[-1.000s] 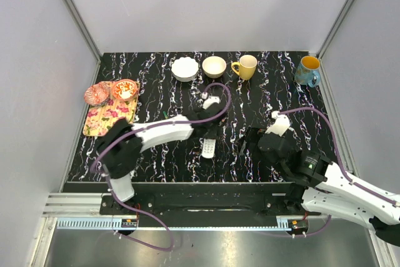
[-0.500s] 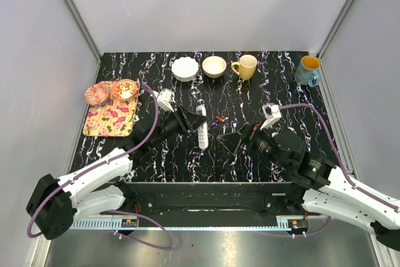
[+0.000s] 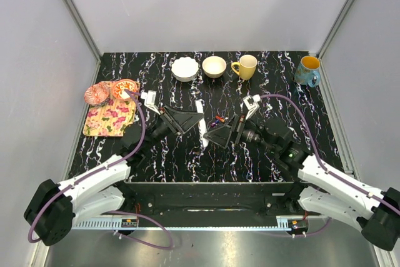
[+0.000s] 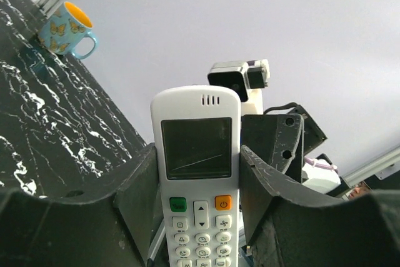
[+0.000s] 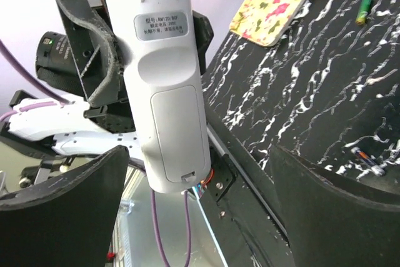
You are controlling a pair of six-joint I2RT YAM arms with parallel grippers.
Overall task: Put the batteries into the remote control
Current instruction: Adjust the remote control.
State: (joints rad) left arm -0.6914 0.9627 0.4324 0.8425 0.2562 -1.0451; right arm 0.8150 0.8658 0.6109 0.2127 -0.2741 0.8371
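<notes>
Left gripper (image 3: 189,119) pinches the remote control (image 3: 200,124) by its sides, lifted over the table (image 3: 281,92). Battery cover (image 5: 178,136) on, facing right. Batteries (image 3: 218,119) loose on table alongside. Right gripper (image 3: 220,134) spread wide. Left holds rigid; right slides the cover off straight.

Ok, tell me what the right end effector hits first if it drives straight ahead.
Most likely the remote control, its back facing the open right end effector and gripped by the left end effector. The gap between them is hard to judge.
</notes>
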